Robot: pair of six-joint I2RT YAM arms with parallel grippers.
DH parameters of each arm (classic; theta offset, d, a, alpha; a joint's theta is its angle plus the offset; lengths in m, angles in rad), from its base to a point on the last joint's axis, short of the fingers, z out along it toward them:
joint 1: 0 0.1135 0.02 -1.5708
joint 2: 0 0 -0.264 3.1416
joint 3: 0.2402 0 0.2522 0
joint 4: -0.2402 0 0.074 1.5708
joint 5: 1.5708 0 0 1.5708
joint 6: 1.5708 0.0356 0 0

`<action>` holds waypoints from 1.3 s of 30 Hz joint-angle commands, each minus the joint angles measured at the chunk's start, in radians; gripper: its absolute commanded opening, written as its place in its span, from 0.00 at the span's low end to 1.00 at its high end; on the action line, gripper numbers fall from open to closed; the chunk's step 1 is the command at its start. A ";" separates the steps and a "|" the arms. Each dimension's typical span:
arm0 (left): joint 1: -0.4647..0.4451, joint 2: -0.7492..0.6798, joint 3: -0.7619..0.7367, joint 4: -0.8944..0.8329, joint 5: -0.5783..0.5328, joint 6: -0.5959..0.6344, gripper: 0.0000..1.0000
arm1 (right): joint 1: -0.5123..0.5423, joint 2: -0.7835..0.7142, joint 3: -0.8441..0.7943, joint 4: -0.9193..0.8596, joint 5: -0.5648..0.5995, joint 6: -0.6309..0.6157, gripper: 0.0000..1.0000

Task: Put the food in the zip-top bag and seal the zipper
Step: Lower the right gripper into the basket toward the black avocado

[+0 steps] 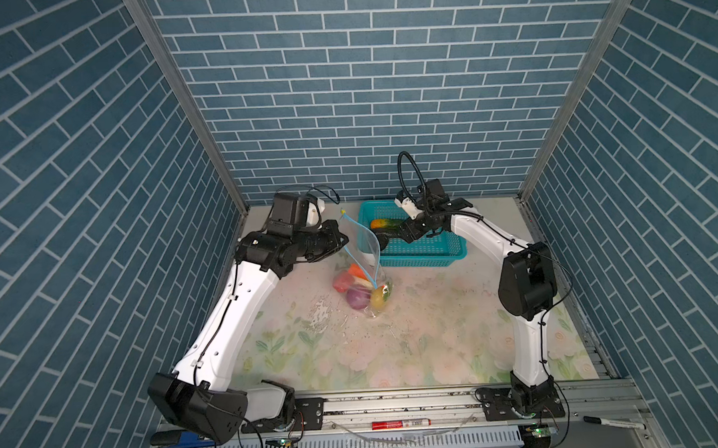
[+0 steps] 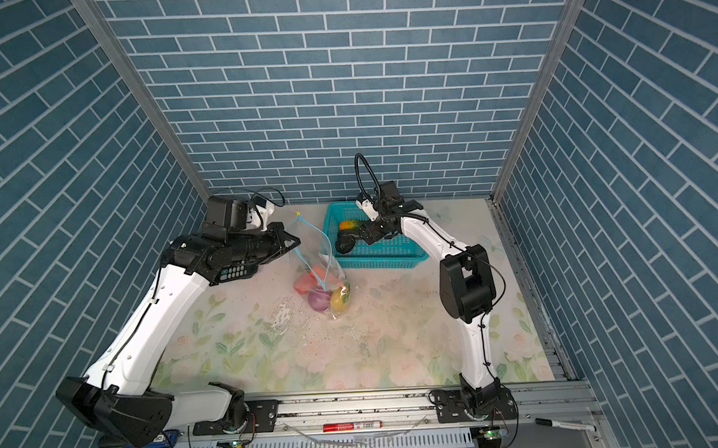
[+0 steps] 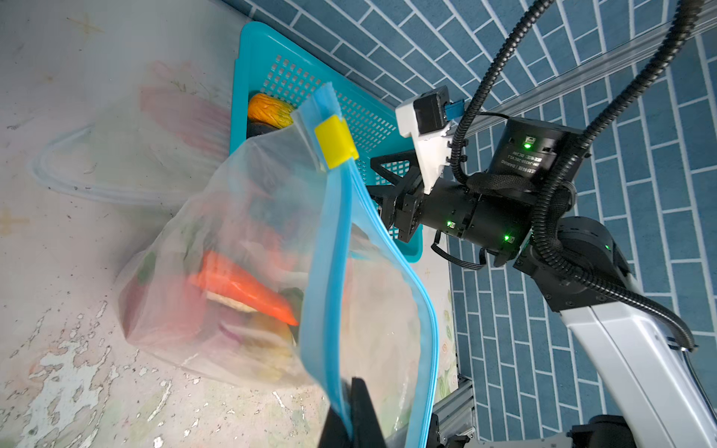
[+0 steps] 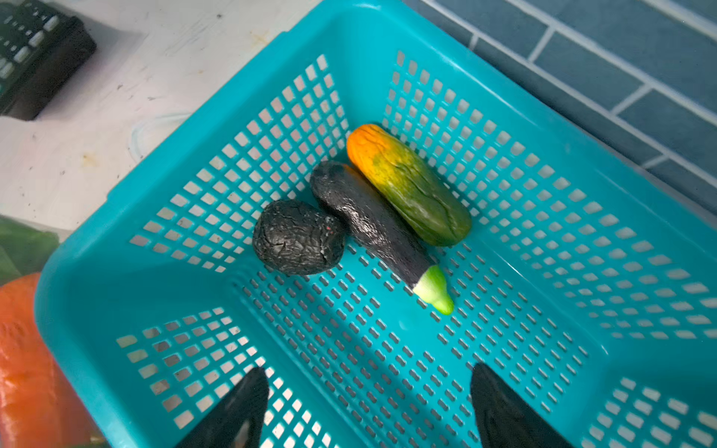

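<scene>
Zip-top bag [image 1: 362, 281] propped up by its edge, three pieces left in the basket

The bag sits mid-table, just beside the near-left corner of the teal basket [image 1: 429, 258]. Its mouth is apart, with the carrot [image 3: 240, 283], purple onion [image 1: 358, 296], yellow fruit [image 1: 378, 299] and red piece [image 1: 342, 280] inside. The left gripper [image 3: 353, 419] is clamped on the light-blue zipper [image 3: 329, 271], holding that edge up, and the yellow slider [image 3: 335, 141] is at the far end. The right gripper [image 4: 372, 407] hovers over the basket, jaws apart and holding nothing. In front of it lie the eggplant [image 4: 372, 221], the orange-green cucumber-like piece [image 4: 411, 186] and a dark round lump [image 4: 298, 238], all touching each other.
</scene>
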 commanded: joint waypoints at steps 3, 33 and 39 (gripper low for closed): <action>0.005 -0.003 -0.014 0.012 -0.012 -0.001 0.00 | 0.003 0.048 0.014 0.053 -0.201 -0.232 0.78; 0.008 0.001 -0.030 0.000 -0.007 0.005 0.00 | 0.077 0.478 0.497 -0.043 -0.158 -0.111 0.56; 0.009 0.003 -0.026 0.000 -0.006 0.007 0.00 | 0.076 0.445 0.454 -0.051 -0.092 -0.134 0.50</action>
